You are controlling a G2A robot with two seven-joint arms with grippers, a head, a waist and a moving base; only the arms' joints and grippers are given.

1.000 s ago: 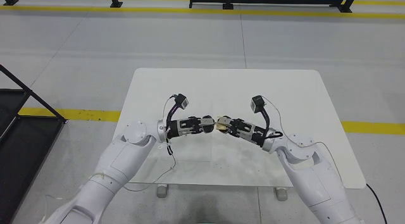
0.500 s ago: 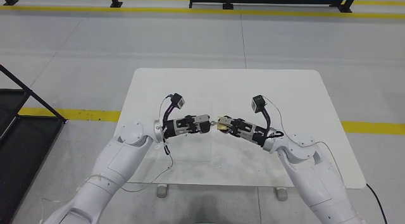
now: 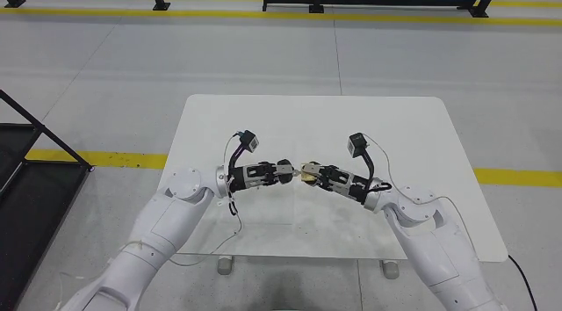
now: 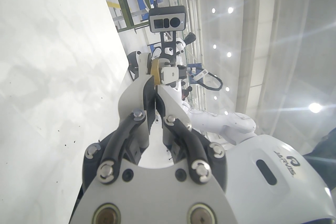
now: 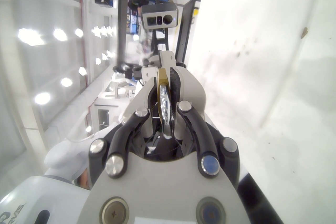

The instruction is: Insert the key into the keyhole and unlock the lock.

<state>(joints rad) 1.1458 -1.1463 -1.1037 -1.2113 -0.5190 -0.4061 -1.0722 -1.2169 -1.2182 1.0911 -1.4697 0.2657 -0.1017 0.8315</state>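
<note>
Where both arms meet, you see the lock (image 5: pixel 162 80), a brass block with a shiny rounded steel shackle, pinched by the right gripper (image 5: pixel 163 70) | left gripper (image 4: pixel 154 87) just beside the lock, pressed together on the thin flat key (image 4: pixel 156 104), tip at the lock's brass face | smooth white table (image 3: pixel 395 135) under the lock
</note>
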